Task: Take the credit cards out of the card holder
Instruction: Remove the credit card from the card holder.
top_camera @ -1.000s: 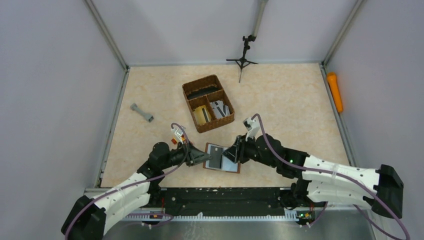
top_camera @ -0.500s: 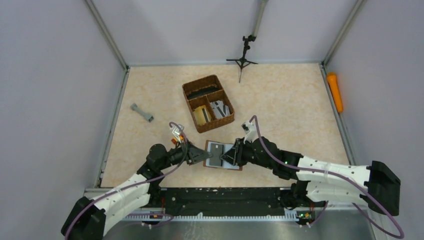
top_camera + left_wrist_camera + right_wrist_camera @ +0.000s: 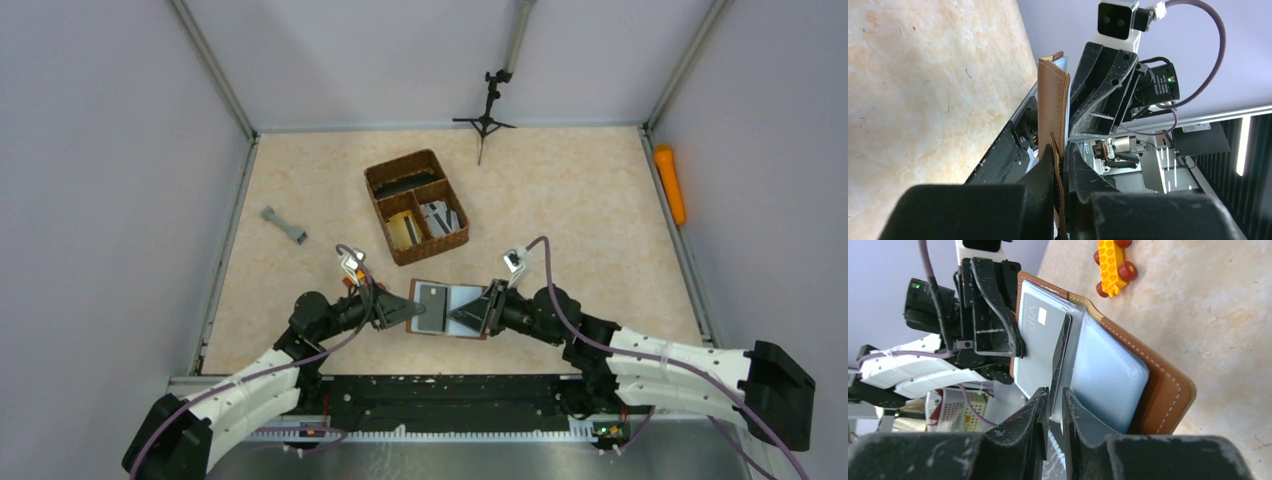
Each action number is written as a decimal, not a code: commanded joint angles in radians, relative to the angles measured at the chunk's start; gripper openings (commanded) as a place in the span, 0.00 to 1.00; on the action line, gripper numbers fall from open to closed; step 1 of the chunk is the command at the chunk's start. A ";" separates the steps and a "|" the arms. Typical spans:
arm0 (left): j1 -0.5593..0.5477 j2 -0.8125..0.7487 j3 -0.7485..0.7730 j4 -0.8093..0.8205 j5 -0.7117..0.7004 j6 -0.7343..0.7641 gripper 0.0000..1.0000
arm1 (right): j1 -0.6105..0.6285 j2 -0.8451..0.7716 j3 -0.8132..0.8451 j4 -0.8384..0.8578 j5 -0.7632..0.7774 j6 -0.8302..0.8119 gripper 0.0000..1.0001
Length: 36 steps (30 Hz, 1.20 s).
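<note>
The brown card holder [image 3: 450,312] is held open in the air near the table's front edge, grey-silver inside up. A grey credit card [image 3: 432,300] marked VIP sits on its left half and also shows in the right wrist view [image 3: 1040,337]. My left gripper [image 3: 412,313] is shut on the holder's left edge; the left wrist view shows the brown leather [image 3: 1053,100] pinched between the jaws [image 3: 1062,152]. My right gripper [image 3: 472,317] reaches in from the right. In the right wrist view [image 3: 1054,392] it is nearly shut at the dark edge of the grey VIP card.
A brown woven compartment basket [image 3: 380,182] stands behind the holder. A small yellow toy car [image 3: 1113,262] lies beside the holder. A grey dumbbell-shaped piece [image 3: 284,226] lies at the left, an orange cylinder [image 3: 670,183] by the right wall, a black tripod [image 3: 487,115] at the back.
My right arm has moved a little, and its gripper still meets the holder from the right side. The holder has shifted slightly and is opened flatter. My left gripper keeps its hold.
</note>
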 commanded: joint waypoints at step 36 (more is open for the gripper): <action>-0.005 0.081 0.013 0.157 0.081 -0.009 0.12 | -0.078 0.101 -0.038 0.396 -0.219 0.088 0.00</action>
